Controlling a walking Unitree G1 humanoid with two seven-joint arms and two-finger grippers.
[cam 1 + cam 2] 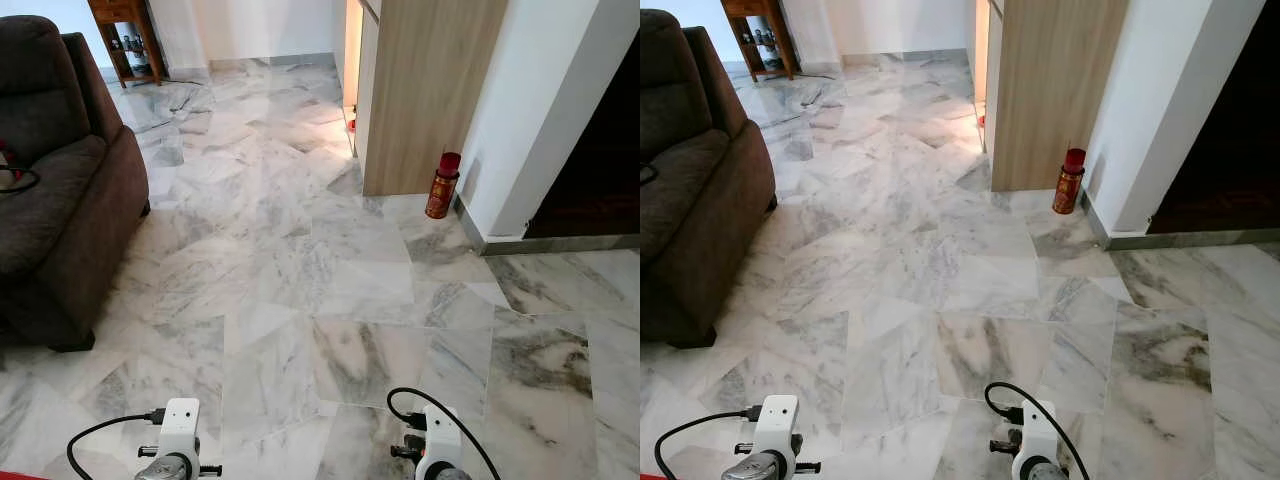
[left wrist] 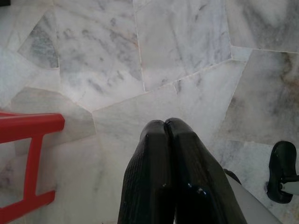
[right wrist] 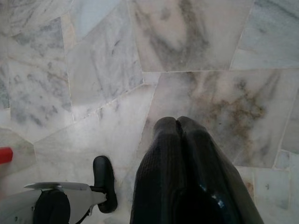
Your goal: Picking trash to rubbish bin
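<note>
Both grippers — left gripper point(image 2: 166, 125) and right gripper point(image 3: 177, 122) — hang clenched and empty over the marble floor point(image 1: 300, 250), a red can point(image 1: 441, 185) standing by the wall.

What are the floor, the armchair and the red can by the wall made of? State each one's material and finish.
Floor: polished marble, grey-veined, glossy reflections. Armchair: dark brown fabric, matte, soft-looking. Red can: likely printed metal, slightly shiny, with a red cap, probably plastic.
</note>
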